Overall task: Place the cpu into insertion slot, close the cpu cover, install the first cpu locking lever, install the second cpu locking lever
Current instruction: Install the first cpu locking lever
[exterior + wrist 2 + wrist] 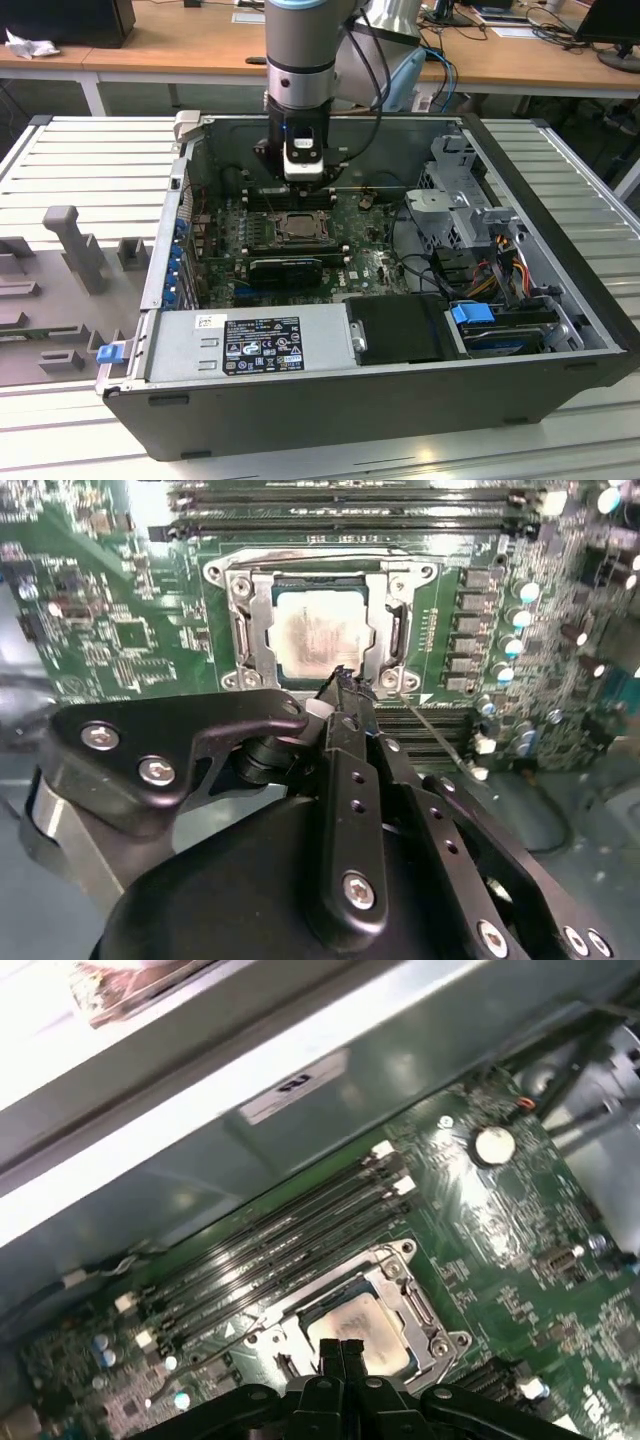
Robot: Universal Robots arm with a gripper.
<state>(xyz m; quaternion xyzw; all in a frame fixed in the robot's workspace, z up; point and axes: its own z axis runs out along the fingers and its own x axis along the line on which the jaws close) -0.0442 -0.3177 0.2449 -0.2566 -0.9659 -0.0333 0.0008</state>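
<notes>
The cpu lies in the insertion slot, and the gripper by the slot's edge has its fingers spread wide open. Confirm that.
Not quite. The gripper is shut, not open: the first wrist view shows its fingertips pressed together. The rest stands. The cpu lies in the insertion slot, and the gripper is by the slot's edge.

Grey arm, pale-blue ring, black cables; black tool, silver screws.
</notes>
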